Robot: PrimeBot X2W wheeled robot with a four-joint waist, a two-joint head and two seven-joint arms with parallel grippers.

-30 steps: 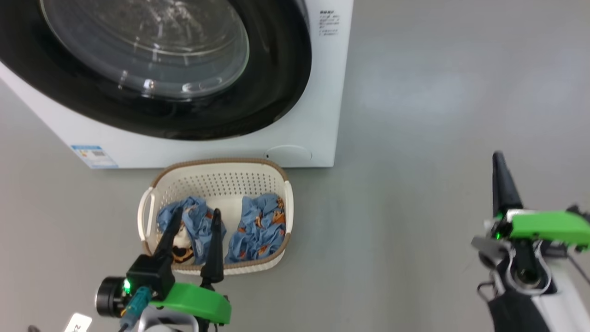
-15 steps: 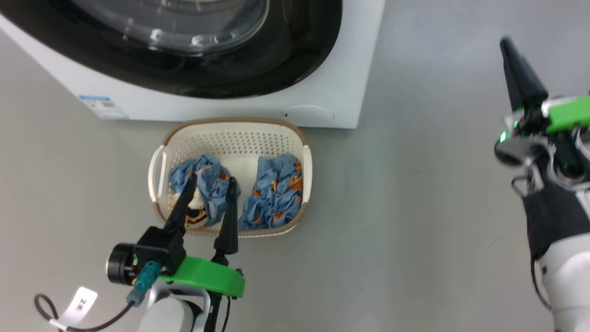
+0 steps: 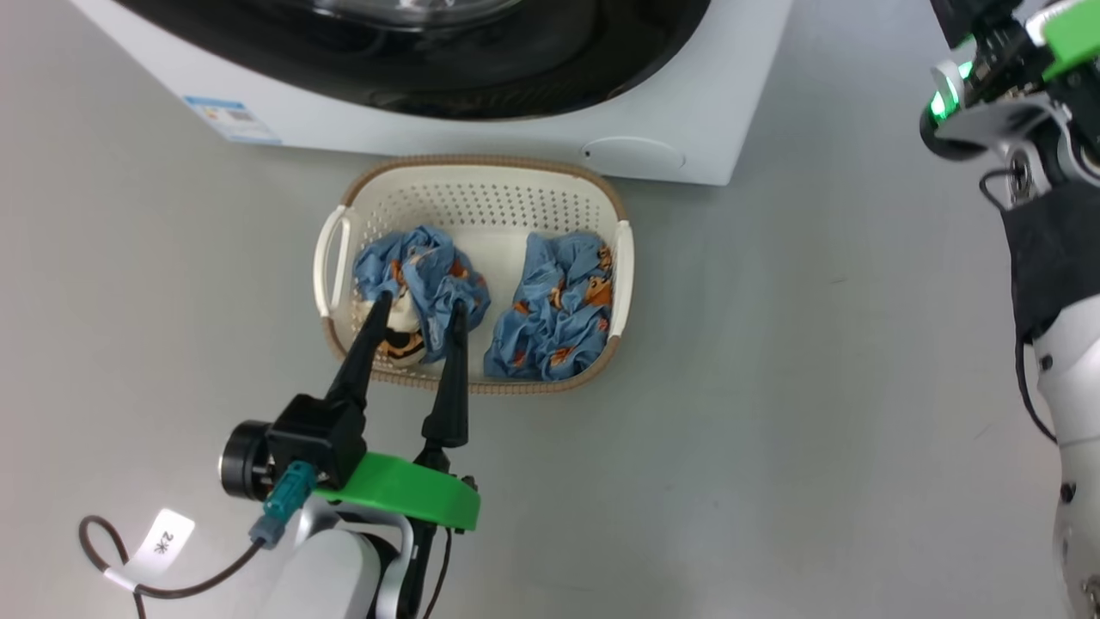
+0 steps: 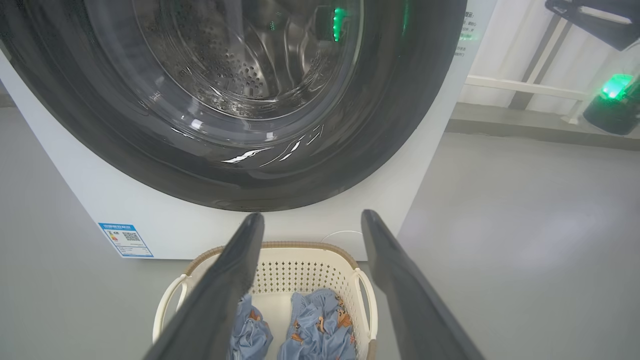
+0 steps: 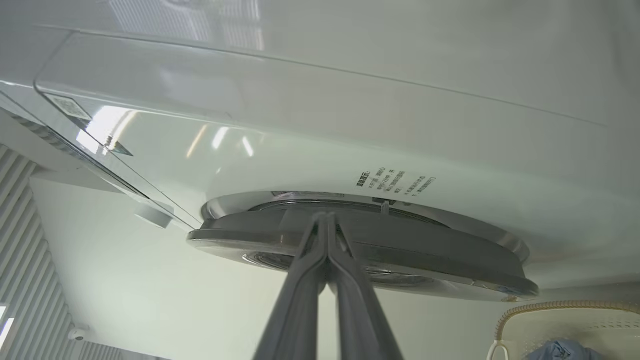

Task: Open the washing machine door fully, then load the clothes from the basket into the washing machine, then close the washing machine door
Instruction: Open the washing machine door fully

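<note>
Although the left end effector [image 3: 420, 301] hangs over the near left part of the basket [image 3: 481, 161], its two fingers are spread wide and hold nothing. In the head view their tips overlap the left bundle of the clothes [image 3: 425, 266]; the left wrist view suggests they are clear above the fabric. This is judged to be a ready position: the arm is staged over the first bundle so that loading can begin once the drum is accessible.

The basket stands on the floor [image 3: 773, 387], just in front of the washing machine [image 3: 713, 129], which keeps the transfer path short. Both bundles lie inside the basket, side by side, the second against the right wall.

The washing machine door [image 4: 350, 150] appears to lie against the machine front, so the opening step is judged not yet complete.

Farther right, the right end effector [image 5: 327, 216] is raised, its fingers pressed together and gripping nothing. In the right wrist view its tip is aimed at the door's edge. A closed, narrow tip is judged suitable for hooking behind that edge; contact cannot be confirmed.
</note>
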